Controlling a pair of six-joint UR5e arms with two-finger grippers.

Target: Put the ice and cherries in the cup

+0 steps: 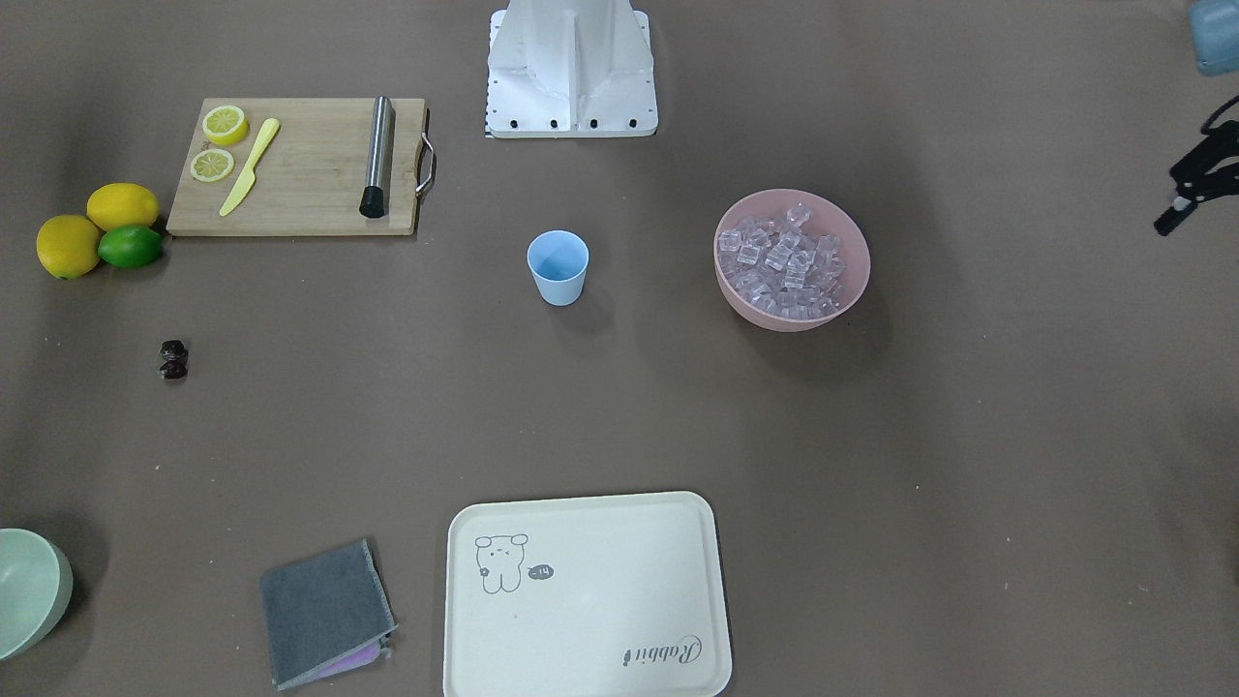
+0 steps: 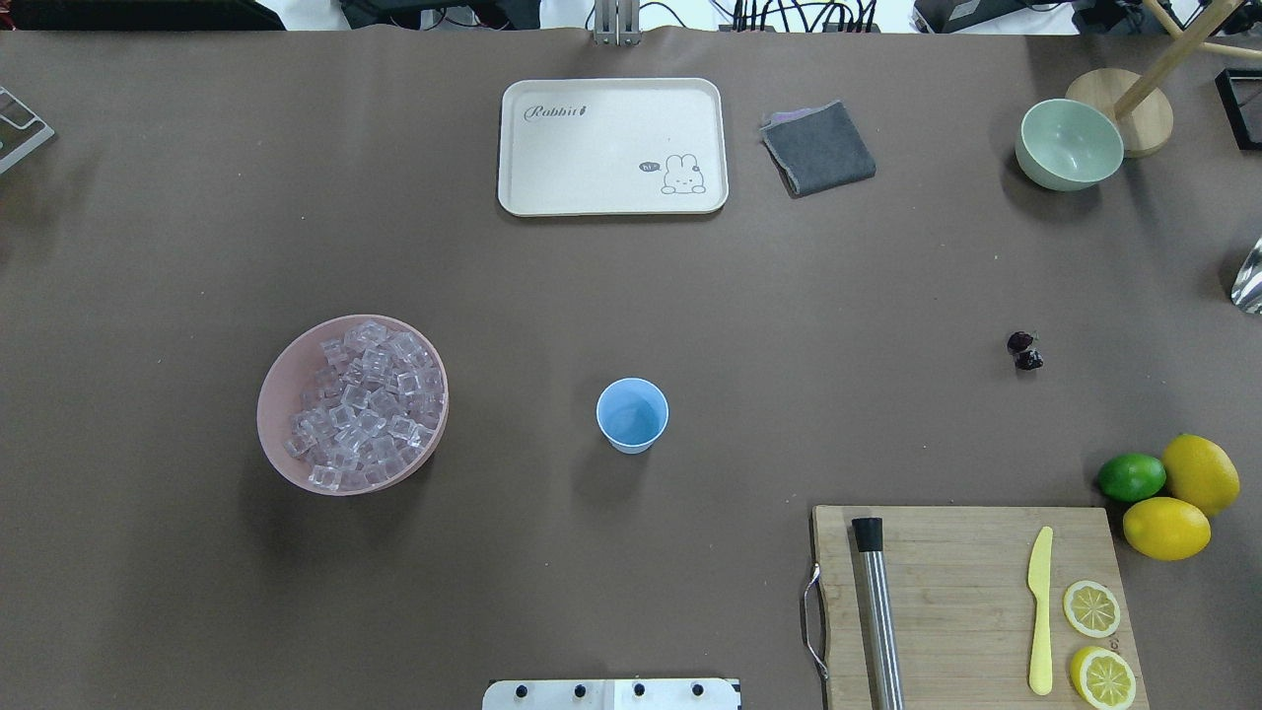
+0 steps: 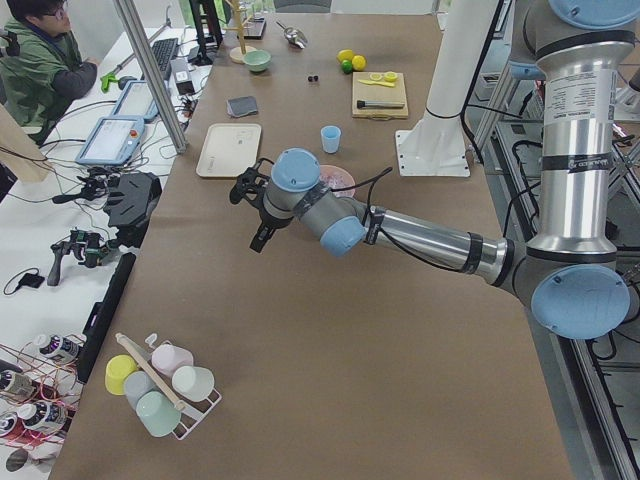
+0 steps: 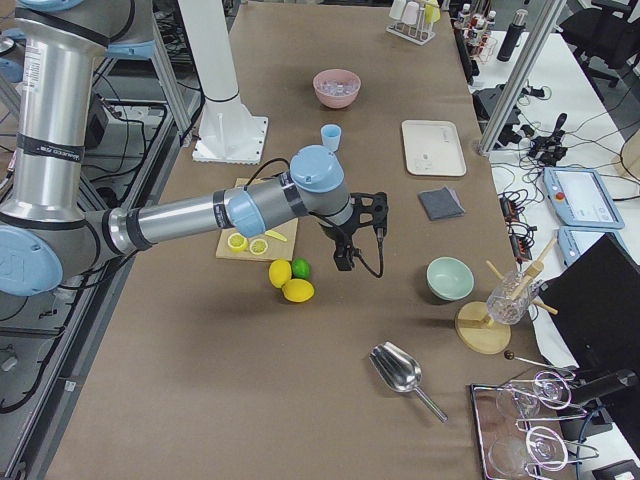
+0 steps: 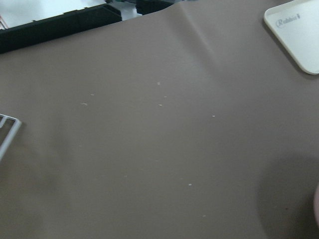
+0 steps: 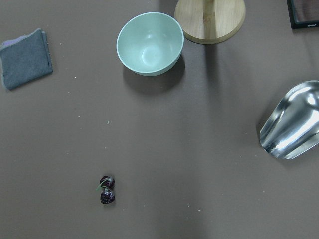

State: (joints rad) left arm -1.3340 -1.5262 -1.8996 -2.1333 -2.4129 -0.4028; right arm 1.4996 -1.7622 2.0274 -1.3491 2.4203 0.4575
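The light blue cup (image 2: 632, 415) stands upright and empty at the table's middle (image 1: 558, 268). The ice (image 2: 363, 409) fills the pink bowl (image 2: 279, 390) on the robot's left of the cup. The dark cherries (image 2: 1024, 350) lie alone on the table far to the robot's right, and also show in the right wrist view (image 6: 106, 189). My left gripper (image 1: 1173, 201) hovers beyond the pink bowl at the table's left end and looks open and empty. My right gripper (image 4: 350, 245) hangs above the table near the lemons; it is open and empty.
A wooden cutting board (image 2: 956, 592) holds a steel muddler, a yellow knife and lemon slices. Two lemons and a lime (image 2: 1132, 476) lie beside it. A cream tray (image 2: 611, 143), a grey cloth (image 2: 818, 148), a pale green bowl (image 2: 1070, 143) and a metal scoop (image 6: 289, 129) lie at the far side.
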